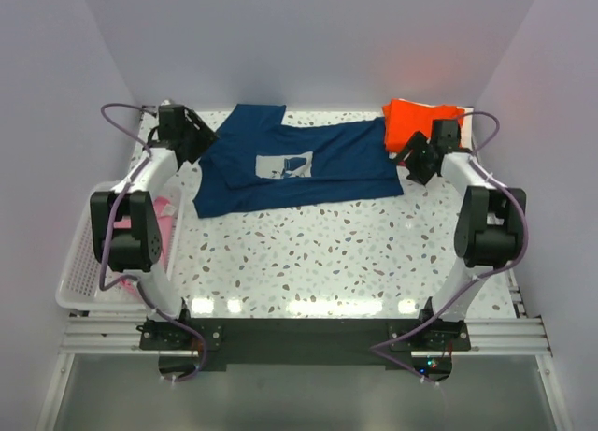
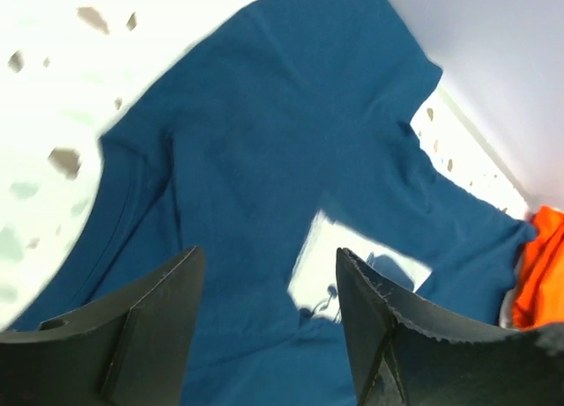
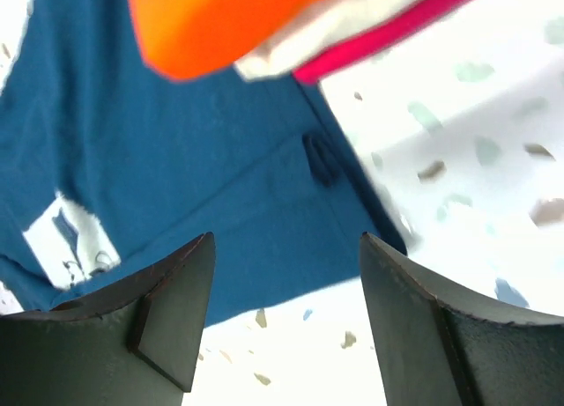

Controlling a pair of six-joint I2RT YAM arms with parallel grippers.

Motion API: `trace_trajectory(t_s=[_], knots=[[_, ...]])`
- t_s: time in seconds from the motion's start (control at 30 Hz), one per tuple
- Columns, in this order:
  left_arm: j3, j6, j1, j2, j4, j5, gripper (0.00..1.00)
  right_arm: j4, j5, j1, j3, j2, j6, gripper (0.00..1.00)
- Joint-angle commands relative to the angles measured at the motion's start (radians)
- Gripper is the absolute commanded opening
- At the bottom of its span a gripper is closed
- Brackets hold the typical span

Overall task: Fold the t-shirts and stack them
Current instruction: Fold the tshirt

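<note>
So the navy blue cotton t-shirt [image 1: 299, 165] lies spread out along the far edge of the speckled terrazzo table [image 1: 327, 263]. Its pale square print [image 1: 285, 165] faces up and one sleeve pokes toward the back. The left claw [image 2: 269, 265] hovers over the shirt's left end near the far left corner, and the right claw [image 3: 286, 247] hovers over its right end. Both are released, jaws wide apart with nothing between them.

Handling-wise it's thin, floppy cloth: light, zero stiffness, and it'll sag and bunch from wherever you pinch it. My guess is it slides easily on that smooth top. I'd pinch it at the outer edges, one corner per claw, so it hangs evenly and folds over clean.

The thing to watch is the folded stack [image 1: 416, 118] in the far right corner, orange on top with white and red layers showing under it. It sits right up against the shirt's right end, just beside the right claw, so a sloppy lift could drag or topple it. The white slatted plastic basket [image 1: 79, 281] stands on the table's left side with a pink shirt [image 1: 166, 211] inside, close to the left arm but not really in the way.
</note>
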Motion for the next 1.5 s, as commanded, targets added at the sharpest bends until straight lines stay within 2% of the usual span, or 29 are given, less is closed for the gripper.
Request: trace_trajectory(t_s=[0.0,0.07,0.13,0.23,0.43,0.83,1.13,1.47], knots=[[-0.080,0.002,-0.057,-0.151,-0.098,-0.128,0.65,0.013,0.062,0.016,-0.119,-0.182,-0.020,0.69],[-0.138,-0.032,-0.096,-0.204,-0.158,-0.254,0.64,0.021,0.070,0.025,-0.167,-0.221,-0.021,0.68],[-0.242,-0.072,-0.119,-0.288,-0.170,-0.330,0.59,0.035,0.079,0.031,-0.228,-0.265,-0.017,0.67],[-0.379,-0.130,-0.174,-0.382,-0.173,-0.413,0.58,0.069,0.082,0.036,-0.302,-0.306,-0.004,0.65],[-0.531,-0.193,-0.186,-0.412,-0.164,-0.449,0.54,0.095,0.059,0.044,-0.342,-0.299,0.000,0.63],[-0.490,-0.205,-0.182,-0.285,-0.196,-0.602,0.53,0.099,0.050,0.044,-0.325,-0.242,-0.009,0.63],[-0.454,-0.213,-0.185,-0.222,-0.167,-0.570,0.52,0.095,0.059,0.044,-0.315,-0.210,-0.011,0.62],[-0.413,-0.213,-0.191,-0.156,-0.163,-0.572,0.45,0.112,0.074,0.044,-0.259,-0.120,0.017,0.56]])
